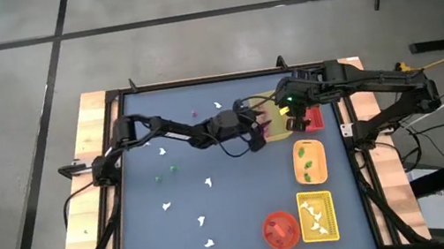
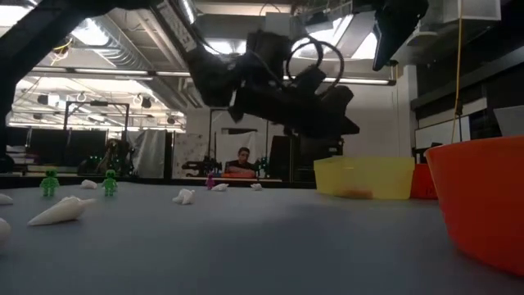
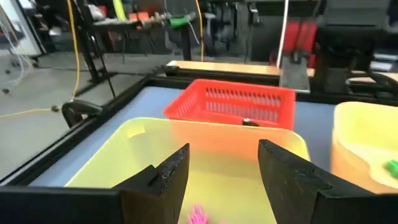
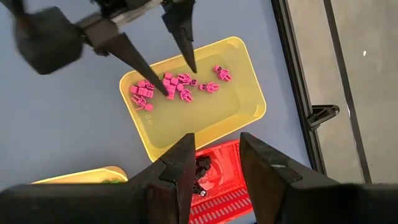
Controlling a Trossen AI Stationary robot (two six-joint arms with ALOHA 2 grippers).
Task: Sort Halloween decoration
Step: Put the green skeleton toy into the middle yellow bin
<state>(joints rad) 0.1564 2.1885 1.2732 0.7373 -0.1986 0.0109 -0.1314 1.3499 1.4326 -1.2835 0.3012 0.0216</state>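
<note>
Both grippers, left (image 4: pixel 163 56) and right (image 4: pixel 214 165), hang parted and empty over one yellow tray (image 4: pixel 239 109) holding about a dozen pink figures (image 4: pixel 171 87), seven white ghosts (image 1: pixel 185 193) scattered on the table (image 1: pixel 242 193).

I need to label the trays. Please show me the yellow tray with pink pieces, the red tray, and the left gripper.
yellow tray (image 4: pixel 239 115): right wrist view, bare floor.
red tray (image 3: pixel 233 102): left wrist view, slotted wall.
left gripper (image 4: pixel 163 46): right wrist view, between its open fingers.

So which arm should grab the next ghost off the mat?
Probably the left. Its open left gripper sits nearer the white ghosts scattered mid-table, while the open right gripper hovers over the red tray at the far right edge.
</note>
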